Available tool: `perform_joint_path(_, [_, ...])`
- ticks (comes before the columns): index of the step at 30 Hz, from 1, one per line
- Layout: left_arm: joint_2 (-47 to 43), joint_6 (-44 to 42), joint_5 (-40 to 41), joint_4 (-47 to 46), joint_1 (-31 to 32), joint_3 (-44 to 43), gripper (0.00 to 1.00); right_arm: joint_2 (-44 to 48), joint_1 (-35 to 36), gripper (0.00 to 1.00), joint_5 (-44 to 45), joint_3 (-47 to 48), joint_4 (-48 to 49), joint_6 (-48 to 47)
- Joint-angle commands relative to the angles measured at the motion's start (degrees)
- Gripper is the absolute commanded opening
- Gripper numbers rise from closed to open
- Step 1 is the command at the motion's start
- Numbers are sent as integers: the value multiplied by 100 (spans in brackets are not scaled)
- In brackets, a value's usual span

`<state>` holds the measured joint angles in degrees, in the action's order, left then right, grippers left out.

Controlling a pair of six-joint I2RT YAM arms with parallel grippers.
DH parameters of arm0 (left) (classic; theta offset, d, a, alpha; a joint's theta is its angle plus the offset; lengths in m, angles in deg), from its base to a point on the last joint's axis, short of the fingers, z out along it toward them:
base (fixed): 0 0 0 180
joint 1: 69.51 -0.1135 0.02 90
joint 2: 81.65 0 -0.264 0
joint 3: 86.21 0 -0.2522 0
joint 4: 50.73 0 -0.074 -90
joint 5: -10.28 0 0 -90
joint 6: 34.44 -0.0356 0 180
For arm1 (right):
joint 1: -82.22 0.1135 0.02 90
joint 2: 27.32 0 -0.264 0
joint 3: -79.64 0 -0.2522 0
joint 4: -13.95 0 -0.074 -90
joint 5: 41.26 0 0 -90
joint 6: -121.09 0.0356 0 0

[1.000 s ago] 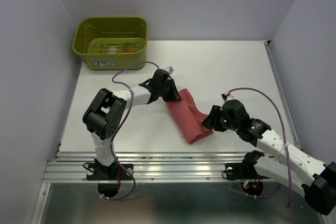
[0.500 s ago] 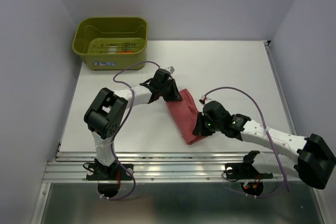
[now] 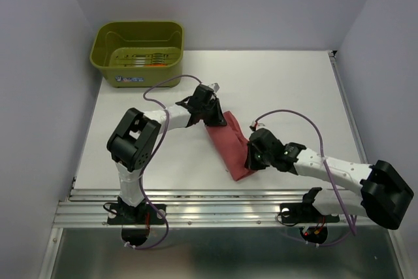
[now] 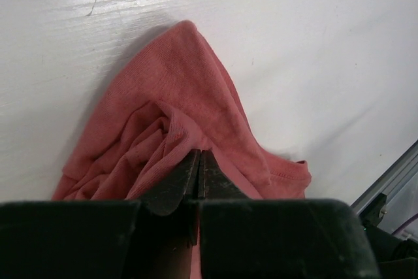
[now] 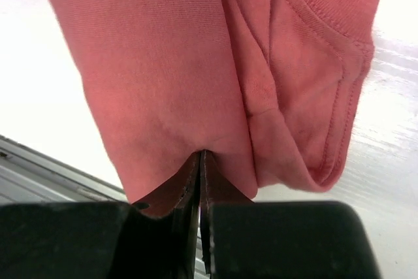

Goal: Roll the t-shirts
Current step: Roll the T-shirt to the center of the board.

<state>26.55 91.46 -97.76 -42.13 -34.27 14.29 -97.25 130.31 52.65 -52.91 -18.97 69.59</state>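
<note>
Far left corner of worktop [image 3: 294,89]: olive-green tub [image 3: 130,78]. Near worktop middle: left gripper [image 3: 215,114], jaws pressed together, pinching fold at far end of rose t-shirt [image 3: 228,145]. This t-shirt folded in narrow band, lies slanted from middle toward near edge. At band's near end: right gripper [image 3: 250,159], jaws closed tight on cloth edge.

The black right gripper [image 5: 200,156] pinches the folded dusty-rose cloth t-shirt [image 5: 163,63] at its near edge, jaws together. The cloth spreads toward twelve o'clock.
</note>
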Motion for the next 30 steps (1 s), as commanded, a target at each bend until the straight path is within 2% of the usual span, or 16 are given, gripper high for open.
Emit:
perform_joint_path(1, [-641,-259,-59,262,-9,-273,8,541,51,7,365,190,-219,-115])
perform_joint_path(6, [-1204,-355,186,508,-9,-221,8,823,103,7,498,734,-510,-167])
perform_joint_path(10, [-1302,-382,380,710,-9,-55,8,648,164,7,410,920,-440,-159])
perform_joint_path(23, [-398,-329,337,227,-9,421,7,-319,279,7,550,139,61,237])
perform_joint_path(30, [-386,-347,319,288,-18,386,7,-83,332,7,883,251,-289,53])
